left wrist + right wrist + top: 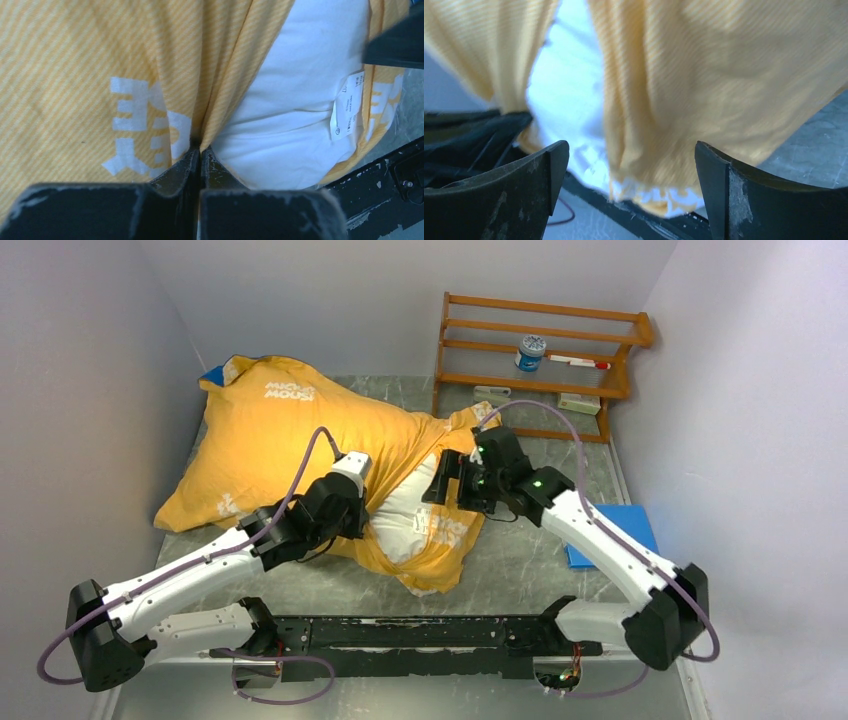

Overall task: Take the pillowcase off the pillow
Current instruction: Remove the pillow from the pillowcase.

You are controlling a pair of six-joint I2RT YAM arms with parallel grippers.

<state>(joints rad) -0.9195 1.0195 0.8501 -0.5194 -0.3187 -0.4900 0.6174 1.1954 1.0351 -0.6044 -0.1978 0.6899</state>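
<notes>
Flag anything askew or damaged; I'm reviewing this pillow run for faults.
Nothing is spilled or broken. The pillowcase is bunched where the left gripper pinches it, and the pillow bulges partly out of its near end, as the task would need.

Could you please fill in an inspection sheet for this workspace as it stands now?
Surface: grey marbled table.
Job's things: pillowcase, yellow-orange side up, covers most of the pillow; white end exposed.
Clutter: blue pad at right; wooden rack behind, holding jar and marker.
Grippers: left gripper, jaws shut on pillowcase fold; right gripper, jaws open above the pillowcase.
Cables: purple cables hang in loose loops.
Surroundings: plain grey walls.
</notes>
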